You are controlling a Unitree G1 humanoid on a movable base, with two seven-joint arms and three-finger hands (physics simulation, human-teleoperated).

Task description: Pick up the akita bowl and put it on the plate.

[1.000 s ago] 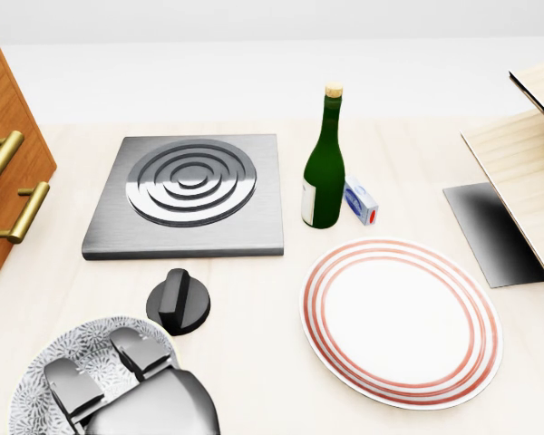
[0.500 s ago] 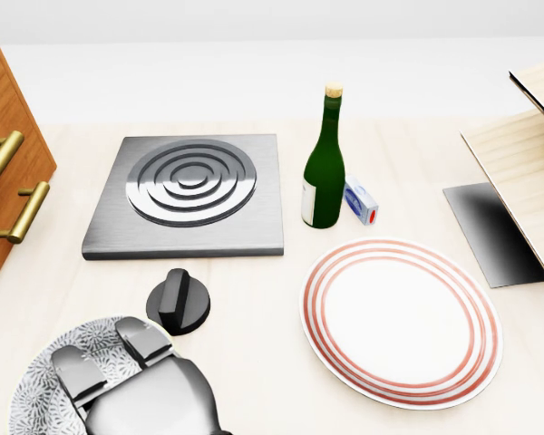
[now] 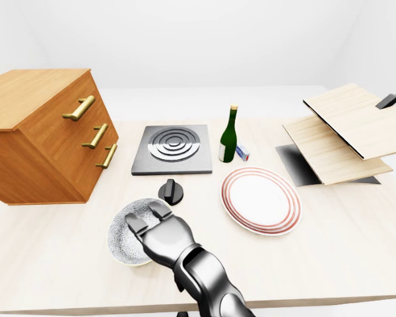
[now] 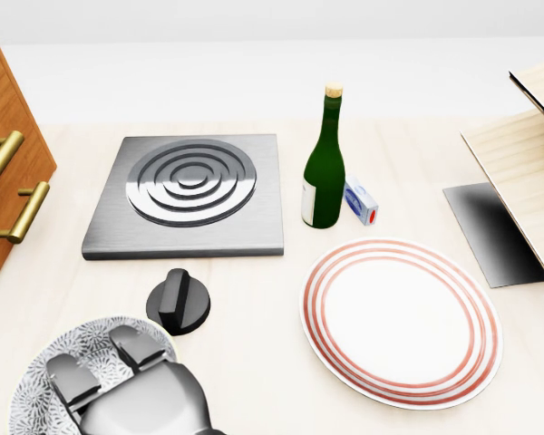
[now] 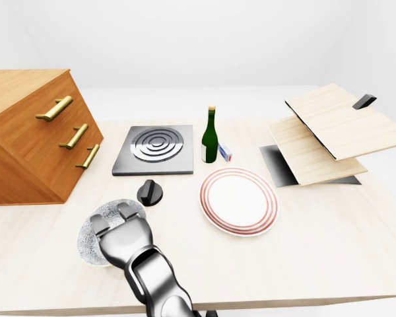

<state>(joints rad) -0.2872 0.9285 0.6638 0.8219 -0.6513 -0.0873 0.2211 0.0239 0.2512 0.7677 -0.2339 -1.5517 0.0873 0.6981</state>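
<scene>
The akita bowl (image 3: pixel 121 236), white with a grey flower pattern inside, sits on the table at the lower left of the head view (image 4: pixel 32 385). My right hand (image 4: pixel 100 361) lies over its right rim, fingers (image 4: pixel 70 373) curled down into the bowl; the thumb is hidden under the palm. I cannot tell if the fingers are pinching the rim. The plate (image 4: pixel 403 322), white with red rings, lies bare to the right of the bowl. My left hand does not show.
A black knob (image 4: pixel 177 304) stands just above the bowl, under a grey burner plate (image 4: pixel 186 195). A green bottle (image 4: pixel 325 163) and a small box (image 4: pixel 361 201) stand above the plate. Wooden drawers (image 3: pixel 46 139) are at left, slanted boards (image 3: pixel 343 129) at right.
The right hand has shifted slightly over the bowl: its fingers slid up the head view, then eased down and left and curled further in. The bowl and camera have stayed put.
</scene>
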